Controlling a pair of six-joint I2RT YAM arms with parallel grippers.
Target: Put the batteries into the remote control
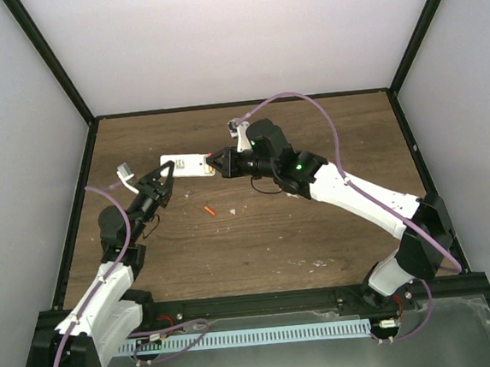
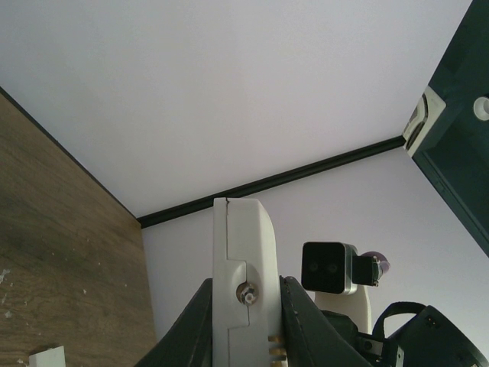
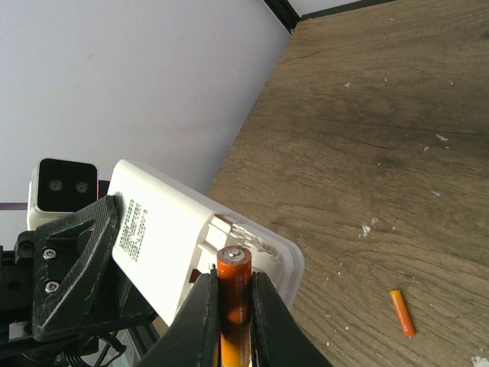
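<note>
Your right pincer (image 3: 233, 287) clenched on an orange battery (image 3: 234, 264), its tip at the open compartment (image 3: 229, 228) of the white remote control (image 3: 164, 222), your left pincer (image 2: 246, 306) grasping the remote's far end, second battery (image 3: 402, 312) lying loose on the wooden table (image 3: 367, 138).

Our left arm (image 1: 101, 299) rises from its base toward the remote control (image 1: 188, 164). Our left gripper (image 1: 169, 175) is clamped on the remote control's left end, with one finger on each broad face. Our right arm (image 1: 358, 195) comes in from the remote control's right side, bent at the elbow and with the wrist roughly level. Our right gripper (image 1: 215, 163) pinches a battery (image 3: 234, 279) between its fingers (image 3: 200, 313), the battery's tip just at the remote control's right end.
</note>
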